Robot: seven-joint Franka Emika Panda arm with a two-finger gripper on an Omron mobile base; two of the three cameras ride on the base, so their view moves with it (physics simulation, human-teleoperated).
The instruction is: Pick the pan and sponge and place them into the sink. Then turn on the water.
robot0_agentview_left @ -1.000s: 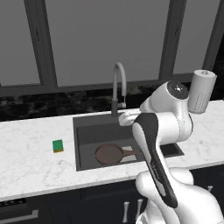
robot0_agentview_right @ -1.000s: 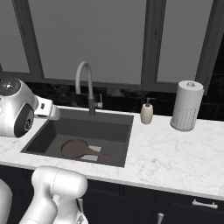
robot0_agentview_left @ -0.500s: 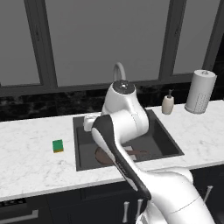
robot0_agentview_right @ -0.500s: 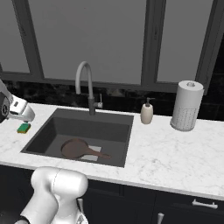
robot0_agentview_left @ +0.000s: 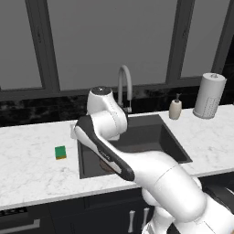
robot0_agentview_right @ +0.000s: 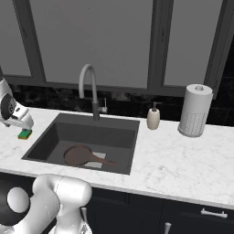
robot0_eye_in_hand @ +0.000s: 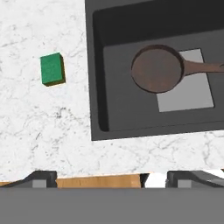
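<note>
White marble counter (robot0_agentview_right: 173,155) surrounds the dark grey recessed sink (robot0_agentview_right: 116,130), where the round reddish-brown frying pan (robot0_agentview_right: 78,155) lies. Small green square sponge (robot0_agentview_left: 60,152) sits left. Gripper (robot0_eye_in_hand: 111,178) spread wide, apparently empty.

Pretty clearly a rendered home kitchen: white marble counter (robot0_agentview_right: 173,160) with a dark recessed sink (robot0_agentview_right: 119,128), gooseneck faucet (robot0_agentview_right: 89,87), soap dispenser (robot0_agentview_right: 153,118) and paper towel roll (robot0_agentview_right: 195,111) by the windows (robot0_agentview_right: 91,41), dark cabinets (robot0_agentview_right: 183,219) underneath.
</note>
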